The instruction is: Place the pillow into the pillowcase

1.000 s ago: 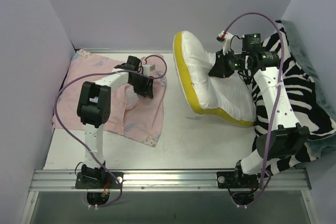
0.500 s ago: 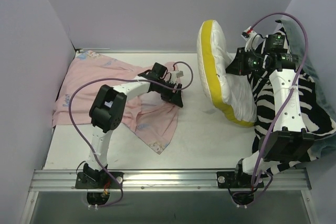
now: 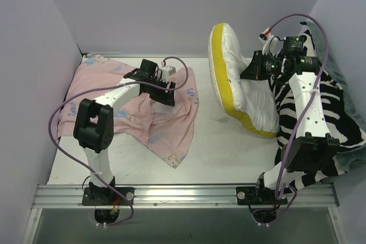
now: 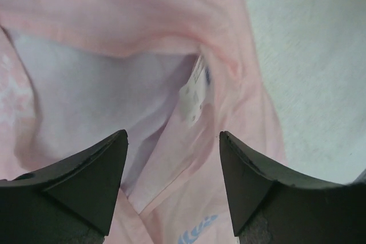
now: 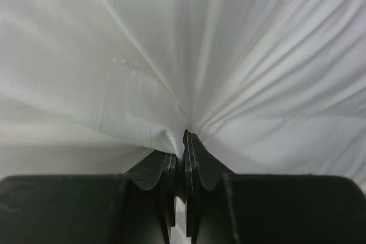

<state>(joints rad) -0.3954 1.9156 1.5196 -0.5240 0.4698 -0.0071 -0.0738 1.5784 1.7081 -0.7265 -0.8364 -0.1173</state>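
The pillowcase (image 3: 140,115) lies pale pink side out on the left half of the table, rumpled, with its right part pulled toward the middle. My left gripper (image 3: 166,92) is open above the case; in the left wrist view its jaws stand wide apart over the case's opening (image 4: 114,101) and a small white label (image 4: 191,92). The pillow (image 3: 234,87), white with a yellow band, stands tilted on its edge at the right. My right gripper (image 3: 251,70) is shut on a pinch of the pillow's white fabric (image 5: 183,132).
A zebra-striped blanket (image 3: 326,118) is piled at the right under and behind the right arm. Purple walls close in the left, back and right. The metal rail (image 3: 183,194) with both arm bases runs along the near edge.
The left gripper has pulled back to the left and let go of the case's edge, leaving the case spread further right. The pillow has shifted slightly left and stays upright in the right gripper.
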